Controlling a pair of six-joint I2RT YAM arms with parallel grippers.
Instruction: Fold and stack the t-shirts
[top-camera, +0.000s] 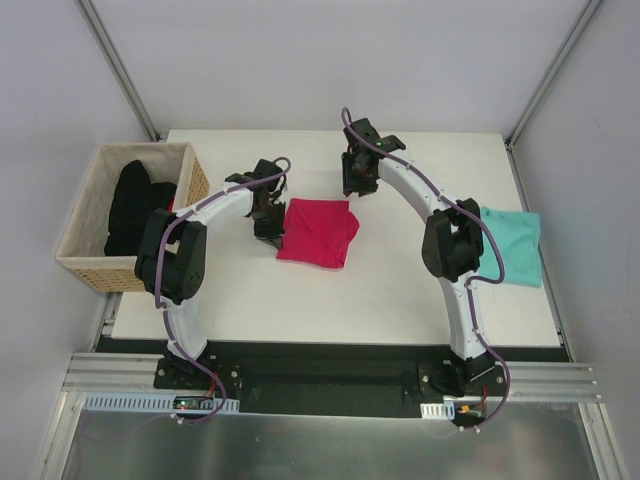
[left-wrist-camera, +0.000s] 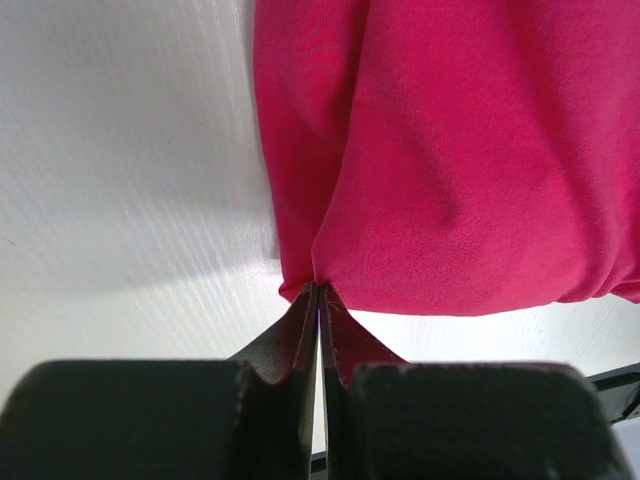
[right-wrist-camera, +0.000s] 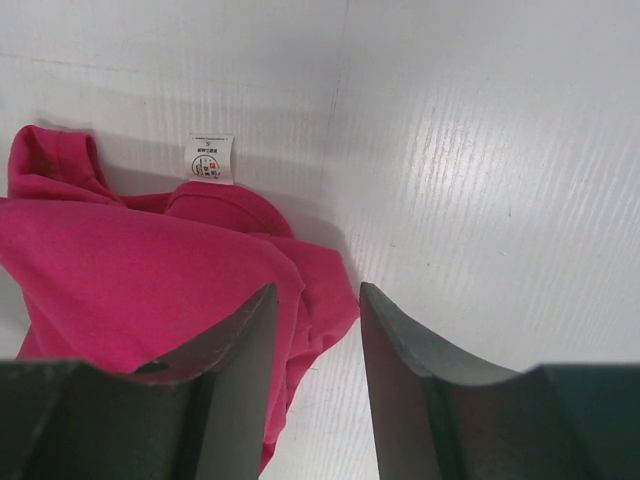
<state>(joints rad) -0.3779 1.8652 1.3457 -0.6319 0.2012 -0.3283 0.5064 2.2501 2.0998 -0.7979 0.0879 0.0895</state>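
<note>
The magenta-pink t-shirt (top-camera: 318, 232) lies folded into a rough square at the table's middle. My left gripper (top-camera: 268, 222) is at its left edge. In the left wrist view its jaws (left-wrist-camera: 318, 287) are shut, pinching the hem of the pink cloth (left-wrist-camera: 450, 150), which puckers at the tips. My right gripper (top-camera: 357, 185) hovers at the shirt's far right corner. It stands open (right-wrist-camera: 318, 288), with a corner of the pink shirt (right-wrist-camera: 120, 290) lying loose below the gap. The white neck label (right-wrist-camera: 209, 158) shows beyond. The teal t-shirt (top-camera: 515, 245) lies folded flat at the table's right edge.
A wicker basket (top-camera: 197, 180) stands at the table's left edge and holds a black garment (top-camera: 130, 205). Grey walls and metal posts close in the back and sides. The right arm's elbow (top-camera: 450, 245) partly covers the teal shirt.
</note>
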